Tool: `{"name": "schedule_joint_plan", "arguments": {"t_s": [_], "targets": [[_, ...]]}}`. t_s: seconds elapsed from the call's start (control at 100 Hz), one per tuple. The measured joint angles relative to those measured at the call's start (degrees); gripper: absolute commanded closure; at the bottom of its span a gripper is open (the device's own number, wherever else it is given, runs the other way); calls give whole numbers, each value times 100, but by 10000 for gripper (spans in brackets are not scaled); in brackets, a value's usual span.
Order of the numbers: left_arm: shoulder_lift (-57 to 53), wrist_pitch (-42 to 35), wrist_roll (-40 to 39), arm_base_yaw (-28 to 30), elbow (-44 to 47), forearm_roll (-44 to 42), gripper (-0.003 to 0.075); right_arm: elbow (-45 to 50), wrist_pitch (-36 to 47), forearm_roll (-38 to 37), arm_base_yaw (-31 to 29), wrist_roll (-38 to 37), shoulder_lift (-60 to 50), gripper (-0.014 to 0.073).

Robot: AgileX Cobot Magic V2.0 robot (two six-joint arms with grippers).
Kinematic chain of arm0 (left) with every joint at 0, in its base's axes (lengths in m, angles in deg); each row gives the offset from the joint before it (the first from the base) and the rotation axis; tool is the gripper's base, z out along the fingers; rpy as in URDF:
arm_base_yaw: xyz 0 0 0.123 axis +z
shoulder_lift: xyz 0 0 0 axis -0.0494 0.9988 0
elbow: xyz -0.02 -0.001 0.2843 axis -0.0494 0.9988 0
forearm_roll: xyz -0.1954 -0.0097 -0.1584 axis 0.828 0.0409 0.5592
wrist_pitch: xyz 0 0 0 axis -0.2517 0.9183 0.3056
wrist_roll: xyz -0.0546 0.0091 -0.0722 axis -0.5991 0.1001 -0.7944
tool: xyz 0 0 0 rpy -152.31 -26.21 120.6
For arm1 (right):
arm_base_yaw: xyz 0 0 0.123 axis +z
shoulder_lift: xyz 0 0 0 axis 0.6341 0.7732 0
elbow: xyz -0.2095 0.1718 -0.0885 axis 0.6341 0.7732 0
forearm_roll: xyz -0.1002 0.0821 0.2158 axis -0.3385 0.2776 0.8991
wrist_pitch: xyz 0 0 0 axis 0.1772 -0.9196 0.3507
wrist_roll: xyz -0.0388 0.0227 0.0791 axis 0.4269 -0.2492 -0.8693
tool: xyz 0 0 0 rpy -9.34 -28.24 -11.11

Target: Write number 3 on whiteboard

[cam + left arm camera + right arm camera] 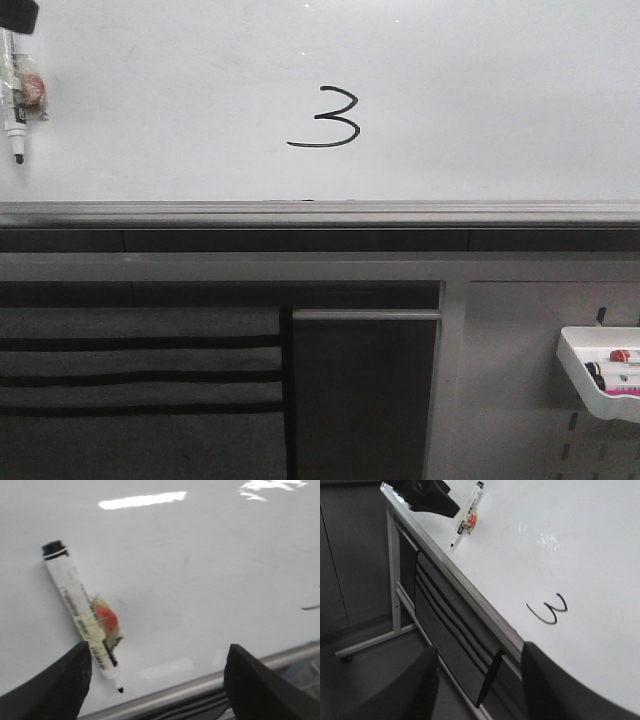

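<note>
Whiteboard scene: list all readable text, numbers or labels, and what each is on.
"3": handwritten in black on the whiteboard, the number 3.
Marker stuck on the board: print along its barrel, too blurred to read.
White tray on the pegboard: markers with labels, too small to read.

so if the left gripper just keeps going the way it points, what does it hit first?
Most likely the marker stuck on the whiteboard. In the left wrist view it lies just ahead of the open jaws, nearer one of them, with the board face right behind it. Depth is unclear, so the jaws could instead pass beside the marker and meet bare board.
</note>
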Motion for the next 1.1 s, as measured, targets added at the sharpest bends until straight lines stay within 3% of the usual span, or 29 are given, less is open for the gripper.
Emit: {"name": "schedule_joint_plan", "arguments": {"t_s": [0.14, 0.22, 0.33, 0.95, 1.1], "targets": [[-991, 757, -738, 0, 0, -856, 212, 0, -932, -1085, -480, -1742, -460, 348], [-1485, 1038, -1297, 0, 0, -1493, 214, 0, -1601, -1795, -796, -2629, -686, 475], [-2108, 1190, -1694, 0, 51, -1871, 217, 0, -2277, -2194, -1039, -3418, -1013, 670], [-2693, 1279, -1827, 0, 108, -2008, 218, 0, -1949, -2215, -1071, -3762, -1453, 668], [-3249, 1183, -1827, 130, 507, -2379, 296, 0, -1949, -2215, -1071, -3762, -1453, 668]]}}
